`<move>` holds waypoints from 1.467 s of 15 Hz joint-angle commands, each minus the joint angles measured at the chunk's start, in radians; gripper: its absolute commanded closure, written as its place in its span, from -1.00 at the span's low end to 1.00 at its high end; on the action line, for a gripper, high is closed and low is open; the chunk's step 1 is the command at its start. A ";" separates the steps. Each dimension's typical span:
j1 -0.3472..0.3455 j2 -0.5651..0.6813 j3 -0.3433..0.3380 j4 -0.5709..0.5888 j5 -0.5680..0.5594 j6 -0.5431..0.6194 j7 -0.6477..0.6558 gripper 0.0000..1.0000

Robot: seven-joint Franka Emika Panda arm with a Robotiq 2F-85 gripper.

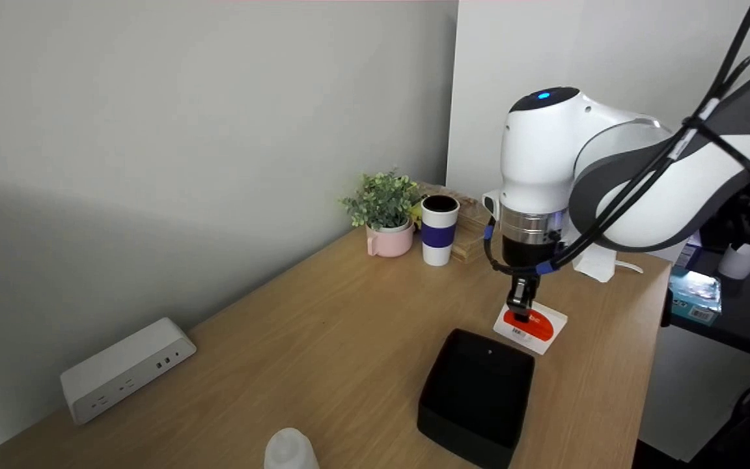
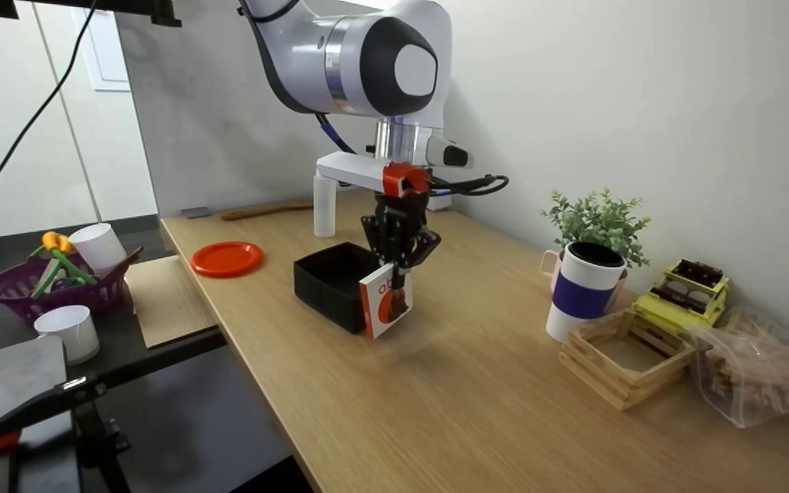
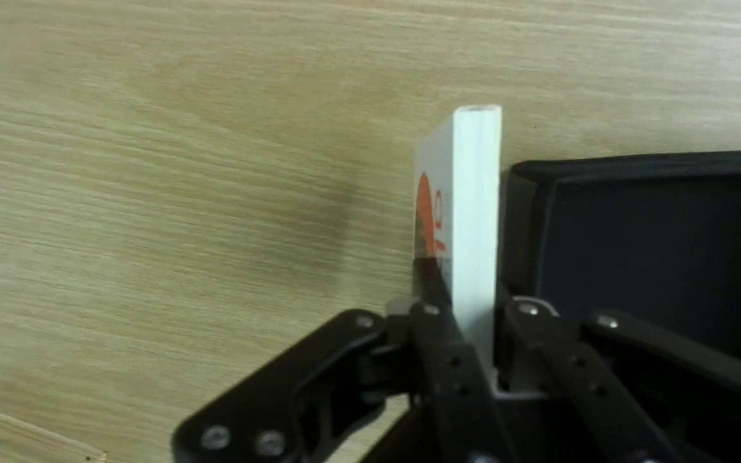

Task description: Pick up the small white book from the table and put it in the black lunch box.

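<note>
The small white book [image 2: 381, 308] with its red-orange round mark stands upright on edge between the fingers of my gripper [image 2: 400, 277]. In the wrist view its white page edge [image 3: 476, 206] faces the camera, with one finger on each side of it. My gripper is shut on it. The book also shows in an exterior view [image 1: 541, 326], with a finger in front of its cover. The black lunch box [image 2: 322, 298] is open at the top and stands right beside the book; it also shows in an exterior view [image 1: 472, 440] and the wrist view [image 3: 523, 231]. Whether the book touches the table is unclear.
A red plate [image 2: 227, 259] and a white bottle [image 2: 324, 205] stand beyond the box. A tumbler with a purple band [image 2: 583, 294], a potted plant [image 1: 381, 208], a wooden crate [image 2: 624, 363] and a long white device [image 1: 127, 368] stand along the wall side.
</note>
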 commanded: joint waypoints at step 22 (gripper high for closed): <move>0.161 -0.335 -0.025 -0.294 -0.512 0.022 0.681 0.93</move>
